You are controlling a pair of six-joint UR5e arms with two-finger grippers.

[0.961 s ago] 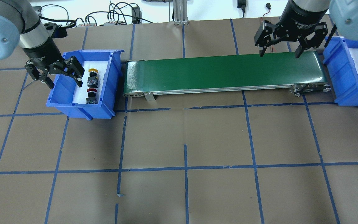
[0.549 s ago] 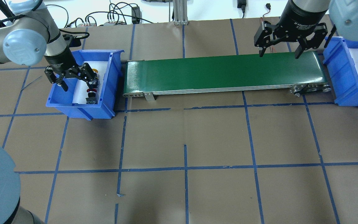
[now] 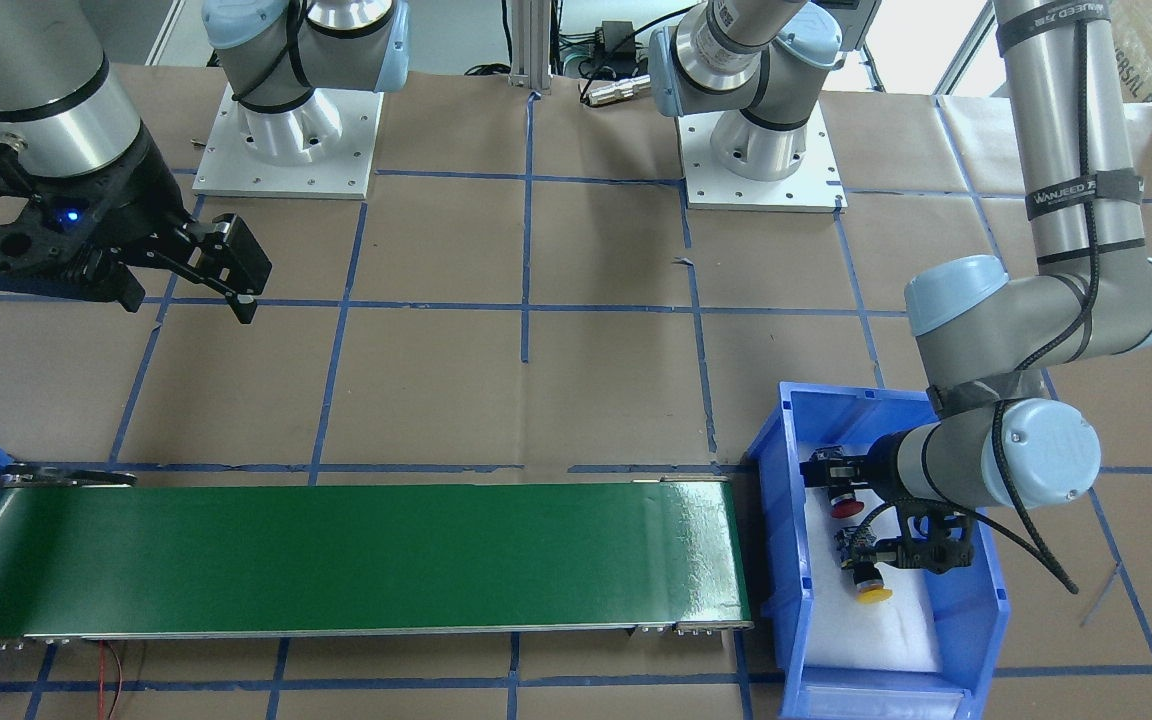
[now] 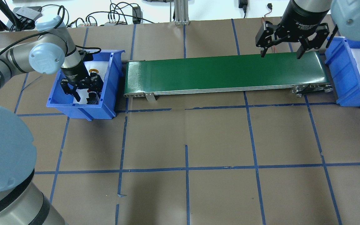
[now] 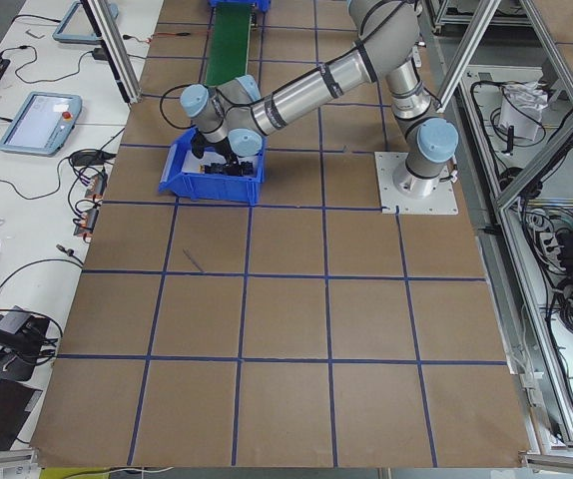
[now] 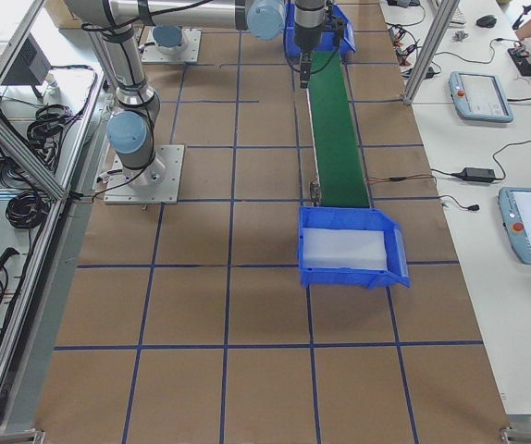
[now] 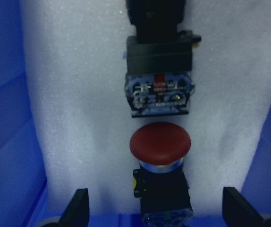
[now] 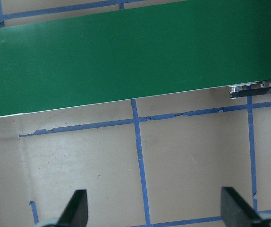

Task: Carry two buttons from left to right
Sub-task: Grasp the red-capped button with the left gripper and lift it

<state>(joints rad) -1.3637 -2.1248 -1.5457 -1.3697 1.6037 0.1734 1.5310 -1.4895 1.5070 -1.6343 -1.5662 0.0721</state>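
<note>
Left claw (image 7: 156, 209) has dropped into the left bin (image 4: 83, 110) since a second ago, fingers apart, straddling the red button (image 7: 160, 144). Yellow button (image 3: 874, 594) lies just ahead of it. A grasp looks imminent. Bin walls crowd both fingers; the way up is free. Right claw (image 4: 280, 55) hangs apart over the floor beside the belt.

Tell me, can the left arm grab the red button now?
Probably yes. The left gripper hangs open inside the blue bin, fingers on either side of the red button, nothing between.
</note>
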